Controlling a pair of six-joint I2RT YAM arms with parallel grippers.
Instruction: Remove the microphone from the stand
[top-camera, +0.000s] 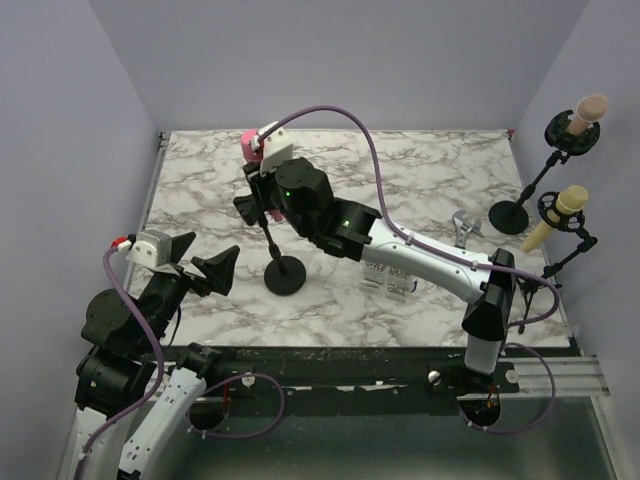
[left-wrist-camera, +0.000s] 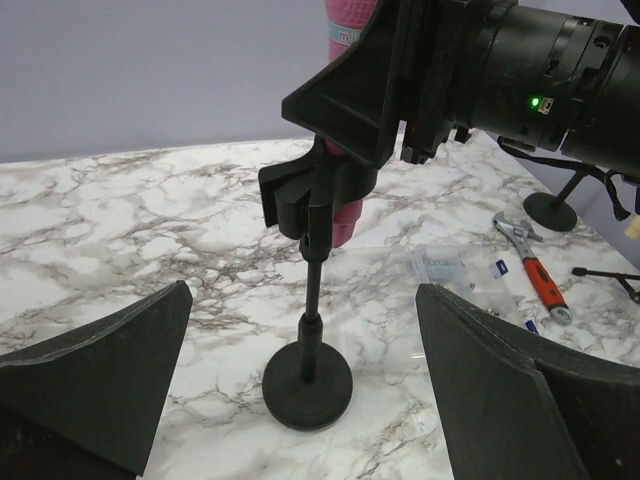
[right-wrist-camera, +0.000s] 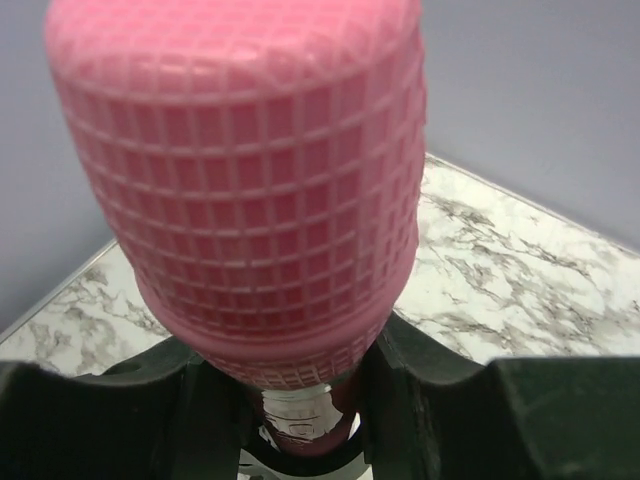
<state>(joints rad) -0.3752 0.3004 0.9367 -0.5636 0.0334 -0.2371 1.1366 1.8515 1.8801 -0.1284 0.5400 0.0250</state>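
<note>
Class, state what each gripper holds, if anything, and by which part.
Right gripper clamps the pink mesh-headed microphone by its body just below the head; left gripper, open, holds nothing.

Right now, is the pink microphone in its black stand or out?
In: the pink mesh-headed microphone sits in the upright black stand's clip.
</note>
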